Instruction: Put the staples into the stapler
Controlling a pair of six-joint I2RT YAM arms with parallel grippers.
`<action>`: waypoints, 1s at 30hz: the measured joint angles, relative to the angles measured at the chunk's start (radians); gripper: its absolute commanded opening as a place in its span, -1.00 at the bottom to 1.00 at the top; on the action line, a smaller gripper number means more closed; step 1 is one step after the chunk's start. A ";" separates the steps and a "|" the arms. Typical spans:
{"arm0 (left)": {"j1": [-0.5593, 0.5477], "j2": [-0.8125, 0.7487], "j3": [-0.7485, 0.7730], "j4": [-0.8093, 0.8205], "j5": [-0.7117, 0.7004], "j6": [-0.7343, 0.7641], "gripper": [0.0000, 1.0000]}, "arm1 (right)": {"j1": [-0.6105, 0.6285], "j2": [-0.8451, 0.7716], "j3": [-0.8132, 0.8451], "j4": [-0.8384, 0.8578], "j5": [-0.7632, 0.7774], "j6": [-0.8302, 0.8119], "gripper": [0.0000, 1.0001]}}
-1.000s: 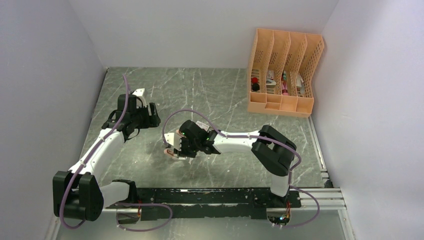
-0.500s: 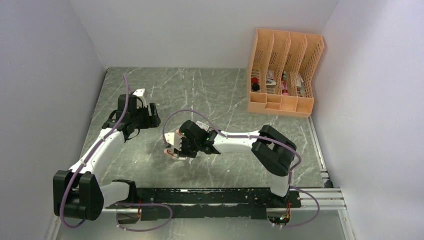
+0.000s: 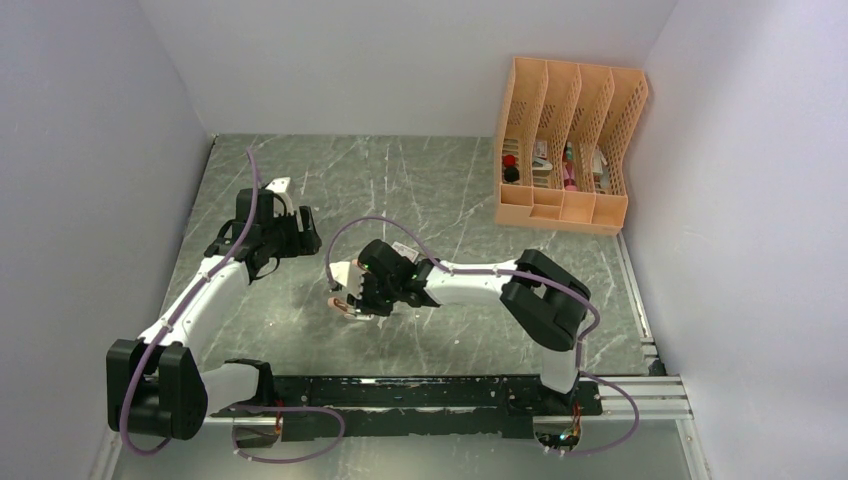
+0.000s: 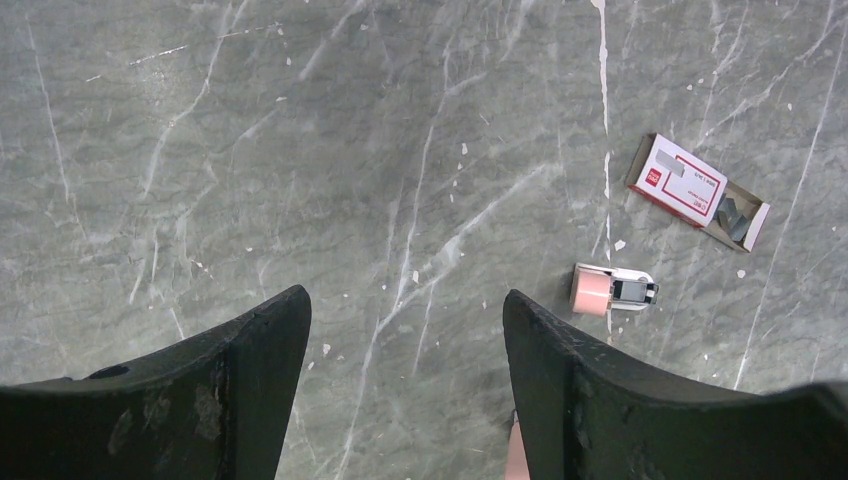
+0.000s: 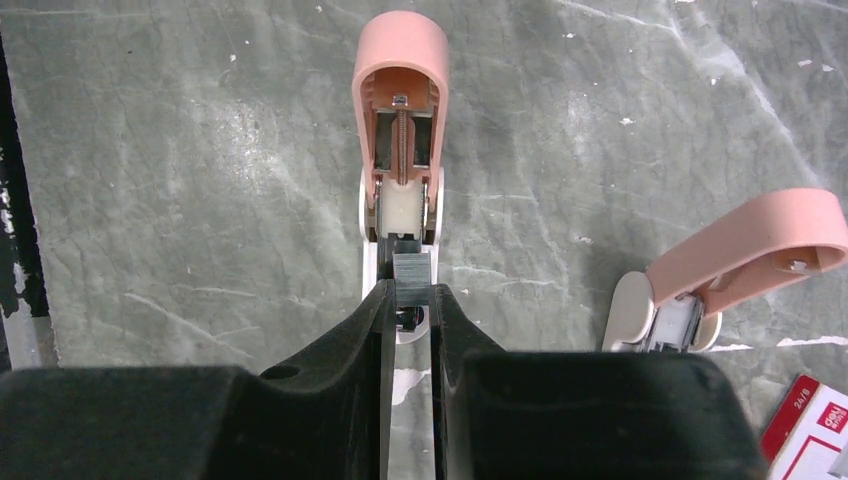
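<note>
In the right wrist view my right gripper (image 5: 412,292) is shut on a short silvery staple strip (image 5: 412,270). It holds the strip at the near end of the white channel of a salmon-pink stapler (image 5: 400,120) that lies open on the table. The red-and-white staples box (image 5: 805,430) shows at the lower right corner. In the top view this gripper (image 3: 343,292) is over the stapler (image 3: 340,305) at mid-table. My left gripper (image 4: 402,300) is open and empty above bare table, well left of the box (image 4: 690,188); in the top view this gripper (image 3: 303,230) hovers at the left.
A second pink stapler (image 5: 730,260) lies open right of the first; one also shows in the left wrist view (image 4: 610,290). An orange file organiser (image 3: 568,145) with small items stands at the back right. White walls close in the table on both sides.
My right gripper has stayed in place with the staple strip. The left arm has not moved.
</note>
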 measured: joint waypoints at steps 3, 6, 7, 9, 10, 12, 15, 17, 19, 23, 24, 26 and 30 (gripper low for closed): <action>0.000 0.001 0.000 0.000 0.000 0.000 0.50 | 0.000 0.013 0.014 -0.005 -0.003 0.007 -0.82; 0.000 0.001 0.000 0.000 0.000 0.000 0.50 | 0.000 0.022 0.026 -0.007 -0.005 0.013 -0.82; 0.000 0.001 0.000 0.000 0.000 0.000 0.50 | 0.000 0.024 0.030 -0.010 -0.006 0.016 -0.82; 0.000 0.001 0.000 0.000 0.000 0.000 0.50 | 0.000 0.028 0.035 -0.013 -0.006 0.021 -0.82; 0.000 0.001 0.000 0.000 0.000 0.000 0.50 | 0.000 0.029 0.036 -0.014 -0.006 0.023 -0.82; 0.000 0.001 0.000 0.000 0.000 0.000 0.50 | -0.002 0.029 0.037 -0.015 -0.007 0.025 -0.82; 0.000 0.001 0.000 0.000 0.000 0.000 0.50 | -0.005 0.032 0.043 -0.022 -0.010 0.027 -0.82; 0.000 0.001 0.000 0.000 0.000 0.000 0.50 | -0.009 0.032 0.044 -0.024 -0.014 0.030 -0.82; 0.000 0.001 0.000 0.000 0.000 0.000 0.50 | -0.013 0.032 0.045 -0.030 -0.018 0.032 -0.82; 0.000 0.001 0.000 0.000 0.000 0.000 0.50 | -0.023 0.032 0.046 -0.041 -0.028 0.036 -0.82; 0.000 0.001 0.000 0.000 0.000 0.000 0.50 | -0.025 0.032 0.047 -0.043 -0.030 0.037 -0.82; 0.000 0.001 0.000 0.000 0.001 0.000 0.50 | -0.028 0.032 0.048 -0.049 -0.033 0.038 -0.82; 0.000 0.001 0.000 0.000 0.003 0.000 0.49 | -0.032 0.032 0.051 -0.059 -0.036 0.039 -0.82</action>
